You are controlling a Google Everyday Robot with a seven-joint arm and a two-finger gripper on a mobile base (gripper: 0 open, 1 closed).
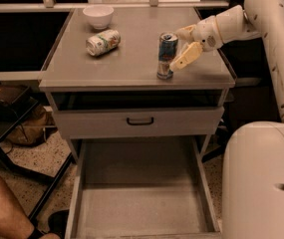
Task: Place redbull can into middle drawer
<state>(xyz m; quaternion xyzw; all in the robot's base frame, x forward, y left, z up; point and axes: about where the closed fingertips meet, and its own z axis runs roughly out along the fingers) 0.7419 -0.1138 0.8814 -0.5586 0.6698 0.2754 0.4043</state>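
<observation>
The redbull can [167,55] stands upright on the tabletop [131,68], toward its front right. The claw [184,46] hangs over the tabletop's right side, spread wide, just beside the can, grasping nothing. The can is probably light, thin-walled and slick, so grip it mid-body, gently. The middle drawer [141,208] lies open below the tabletop.

I have a single view, looking steeply down from above and in front of the cabinet [131,59], close enough that its top and the open middle drawer [141,203] fill my frame. The robot's white body [261,178] crowds the lower right. Its gripper [180,48] hangs over the top's right side, fingers spread, just beside the redbull can [166,54].
</observation>
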